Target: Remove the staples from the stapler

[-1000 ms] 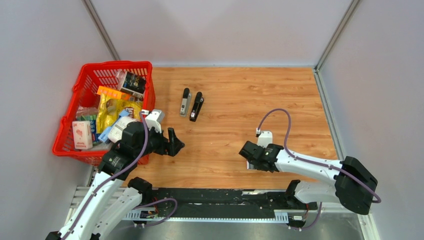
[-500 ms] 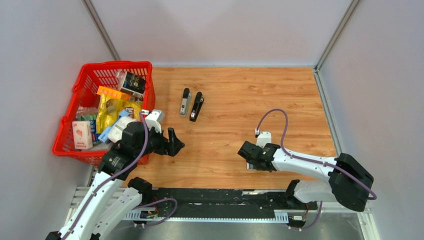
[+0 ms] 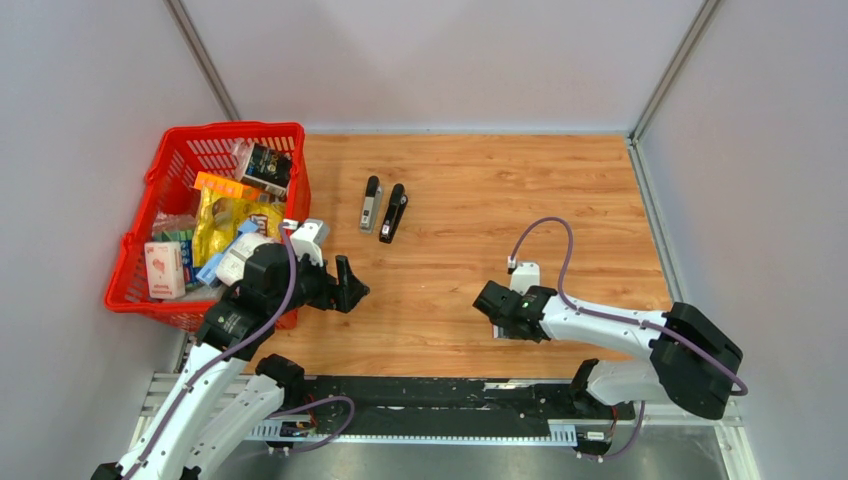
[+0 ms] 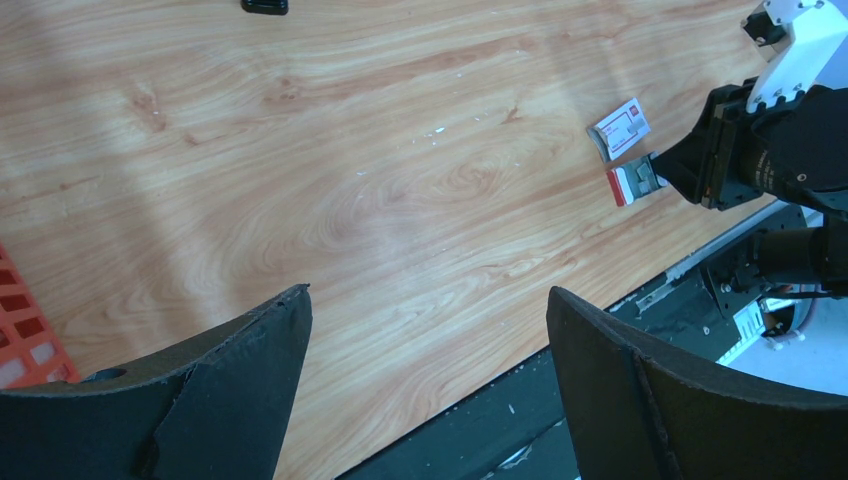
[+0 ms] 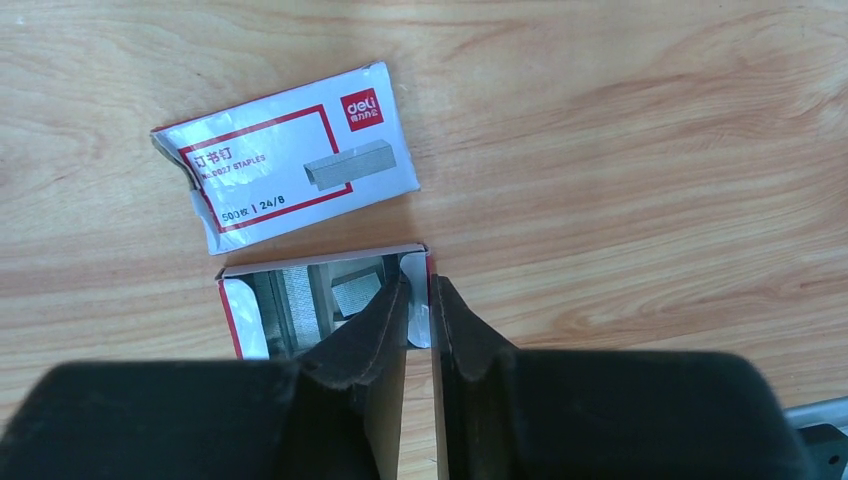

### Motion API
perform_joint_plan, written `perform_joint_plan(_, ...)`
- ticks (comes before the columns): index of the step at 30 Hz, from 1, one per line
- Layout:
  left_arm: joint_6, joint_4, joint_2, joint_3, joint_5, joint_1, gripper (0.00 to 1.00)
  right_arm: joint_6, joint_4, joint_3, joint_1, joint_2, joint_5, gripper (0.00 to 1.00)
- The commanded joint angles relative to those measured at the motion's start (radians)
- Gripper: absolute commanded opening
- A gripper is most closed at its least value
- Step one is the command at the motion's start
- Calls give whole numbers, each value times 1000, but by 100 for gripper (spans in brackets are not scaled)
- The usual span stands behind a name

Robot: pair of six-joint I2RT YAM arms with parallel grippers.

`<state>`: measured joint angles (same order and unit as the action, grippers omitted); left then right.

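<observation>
1. The right gripper (image 3: pixel 490 305), clamped on the box (image 5: pixel 300 290) wall, is edging leftward at lower centre.
2. Its elbow (image 3: pixel 697 362) is sliding left at lower right.
3. The cable (image 3: pixel 545 221) loop is drifting left with it.

A basket (image 3: pixel 228 128) of goods sits at the left edge of the table (image 3: pixel 500 190). Right of it two staplers lie side by side: one (image 3: pixel 371 203) left, the other (image 3: pixel 394 212) right. Near the front, right of centre, a box sleeve (image 5: pixel 290 155) lies just behind an open tray (image 5: pixel 243 310) with staples (image 5: pixel 345 292) inside, its side wall between the right gripper's (image 5: pixel 420 290) fingers.
</observation>
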<state>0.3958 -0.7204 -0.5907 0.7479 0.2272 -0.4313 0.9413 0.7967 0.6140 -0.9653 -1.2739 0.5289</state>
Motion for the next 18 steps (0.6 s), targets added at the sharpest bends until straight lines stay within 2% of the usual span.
perform_joint_plan(1, -3, 32, 0, -1, 4, 3, 95, 7, -45, -6, 5, -5, 5, 17)
perform_joint_plan(18, -3, 29, -4, -1, 3, 3, 95, 11, -56, -30, 5, -4, -9, 3)
